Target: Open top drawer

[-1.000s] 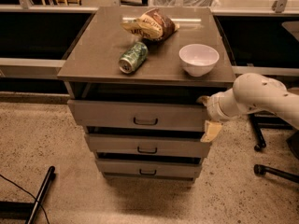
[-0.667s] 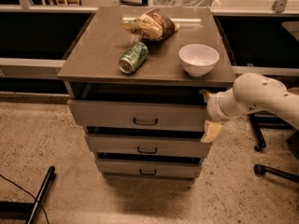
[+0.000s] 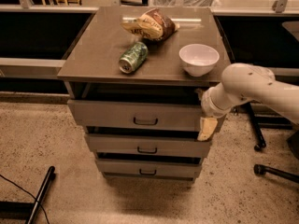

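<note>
The top drawer is the uppermost of three grey drawers in a small cabinet, with a small dark loop handle at its centre. It stands pulled out a little, and a dark gap shows between its front and the cabinet top. My gripper, on the white arm coming in from the right, is at the right end of the top drawer's front, against its edge. The drawer's inside is hidden in shadow.
On the cabinet top lie a green can on its side, a crumpled snack bag and a white bowl. Two lower drawers sit slightly out. A chair base with casters is at the right; a black bar lies at lower left.
</note>
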Controlling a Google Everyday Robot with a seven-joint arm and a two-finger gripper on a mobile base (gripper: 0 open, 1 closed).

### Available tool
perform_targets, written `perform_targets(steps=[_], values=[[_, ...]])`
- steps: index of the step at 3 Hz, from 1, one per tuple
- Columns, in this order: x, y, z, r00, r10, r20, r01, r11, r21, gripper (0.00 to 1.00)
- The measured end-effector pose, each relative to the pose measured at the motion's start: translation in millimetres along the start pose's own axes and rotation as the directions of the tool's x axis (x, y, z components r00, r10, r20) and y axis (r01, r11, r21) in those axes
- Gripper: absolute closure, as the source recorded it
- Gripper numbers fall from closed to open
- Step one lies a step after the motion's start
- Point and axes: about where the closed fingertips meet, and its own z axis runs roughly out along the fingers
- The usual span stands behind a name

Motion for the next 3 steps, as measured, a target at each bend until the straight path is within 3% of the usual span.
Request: perform_targets(steps=[1,2,3], values=[[-1.8,2.0,1.0,0.999,0.014,-0.040,-0.017,0.9981,-0.059,0.15],[-2.0,2.6,1.3,0.999,0.016,-0.046,-0.019,0.9975,-0.068,0.03],[-2.1,2.7,1.5,0.999,0.016,-0.046,-0.019,0.9975,-0.069,0.00]])
